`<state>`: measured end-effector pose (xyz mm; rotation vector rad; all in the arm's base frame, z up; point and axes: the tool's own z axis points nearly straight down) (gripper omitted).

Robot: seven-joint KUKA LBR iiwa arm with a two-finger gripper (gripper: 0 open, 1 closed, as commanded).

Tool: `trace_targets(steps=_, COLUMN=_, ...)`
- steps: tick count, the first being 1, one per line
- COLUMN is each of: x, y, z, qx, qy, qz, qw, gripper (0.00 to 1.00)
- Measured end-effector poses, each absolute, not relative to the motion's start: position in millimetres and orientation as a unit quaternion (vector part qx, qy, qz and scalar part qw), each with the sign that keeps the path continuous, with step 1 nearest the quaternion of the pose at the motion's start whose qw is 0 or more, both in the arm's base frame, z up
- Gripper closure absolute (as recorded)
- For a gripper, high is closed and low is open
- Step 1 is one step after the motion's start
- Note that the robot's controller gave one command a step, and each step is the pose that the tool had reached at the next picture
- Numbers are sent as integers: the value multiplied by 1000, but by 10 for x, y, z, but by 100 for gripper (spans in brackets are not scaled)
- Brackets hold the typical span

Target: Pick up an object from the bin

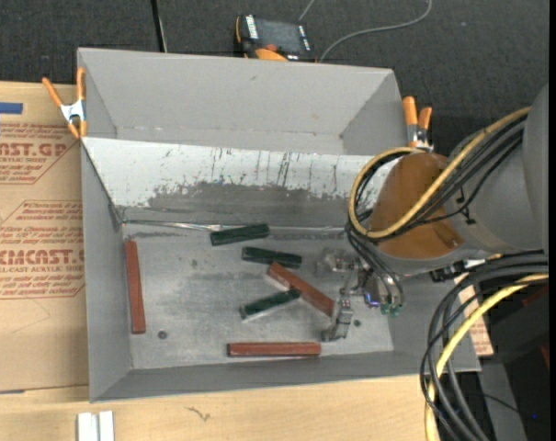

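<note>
While the jaws sit low at the right end of the diagonal brown stick (pixel 300 289) mid-bin (pixel 190 278), seemingly touching it, their parted or clenched state cannot be told; lifting remains.

The arm (pixel 415 200) hides the right side of the bin (pixel 103 246); the end effector (pixel 340 322) covers one end of the slanted brown stick (pixel 296 285).
</note>
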<state>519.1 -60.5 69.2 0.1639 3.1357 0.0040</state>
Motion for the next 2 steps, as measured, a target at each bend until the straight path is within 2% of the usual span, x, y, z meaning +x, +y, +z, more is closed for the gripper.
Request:
trace_targets(steps=1, x=5184, y=-630, z=695, qx=53, qy=999, qz=0, qw=0, gripper=100)
trace_targets(steps=2, x=5251, y=-796, z=2358, qx=47, qy=999, qz=0, qw=5, gripper=100)
